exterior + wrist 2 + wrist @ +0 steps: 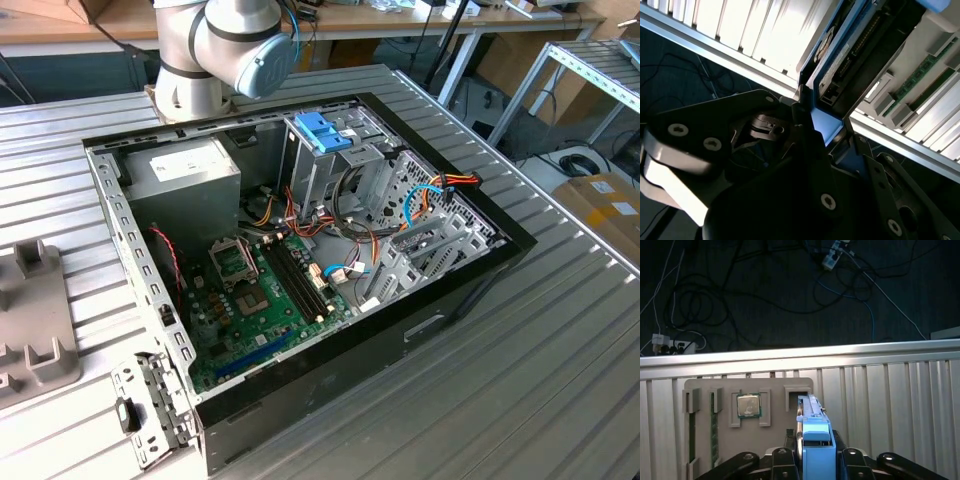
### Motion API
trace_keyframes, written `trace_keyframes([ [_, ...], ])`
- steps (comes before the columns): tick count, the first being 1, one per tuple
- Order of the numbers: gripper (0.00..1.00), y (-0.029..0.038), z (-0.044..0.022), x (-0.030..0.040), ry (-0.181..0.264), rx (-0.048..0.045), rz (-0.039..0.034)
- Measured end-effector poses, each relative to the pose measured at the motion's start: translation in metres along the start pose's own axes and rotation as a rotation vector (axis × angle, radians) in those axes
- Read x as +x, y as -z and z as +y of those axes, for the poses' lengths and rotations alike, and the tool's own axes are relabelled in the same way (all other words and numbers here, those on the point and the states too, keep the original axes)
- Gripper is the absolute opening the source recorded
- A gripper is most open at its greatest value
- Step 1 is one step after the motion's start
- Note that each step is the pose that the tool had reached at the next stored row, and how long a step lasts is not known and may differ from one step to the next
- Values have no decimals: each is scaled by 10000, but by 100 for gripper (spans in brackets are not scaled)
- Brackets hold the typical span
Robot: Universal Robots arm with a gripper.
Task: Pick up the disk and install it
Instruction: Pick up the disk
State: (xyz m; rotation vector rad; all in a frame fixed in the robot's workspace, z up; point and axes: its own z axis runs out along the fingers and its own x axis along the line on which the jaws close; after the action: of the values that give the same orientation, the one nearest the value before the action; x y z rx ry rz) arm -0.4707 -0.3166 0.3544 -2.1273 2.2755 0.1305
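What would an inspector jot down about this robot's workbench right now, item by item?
Surface: ribbed metal table, carrying an open computer case.
Job's things: the disk is held up in its blue carrier, above the grey fixture tray.
Clutter: a processor chip and a memory stick in the tray; a metal bracket by the case's corner.
Grippers: the gripper is shut on the disk's carrier.
Cables: coloured wires inside the case; cords on the floor.
Surroundings: wooden workbench, metal rack, cardboard box.
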Motion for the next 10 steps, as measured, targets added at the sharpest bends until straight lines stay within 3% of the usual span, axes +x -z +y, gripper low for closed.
trace_keyframes([
  [10,37,65,3,-5,4,-5,-90],
])
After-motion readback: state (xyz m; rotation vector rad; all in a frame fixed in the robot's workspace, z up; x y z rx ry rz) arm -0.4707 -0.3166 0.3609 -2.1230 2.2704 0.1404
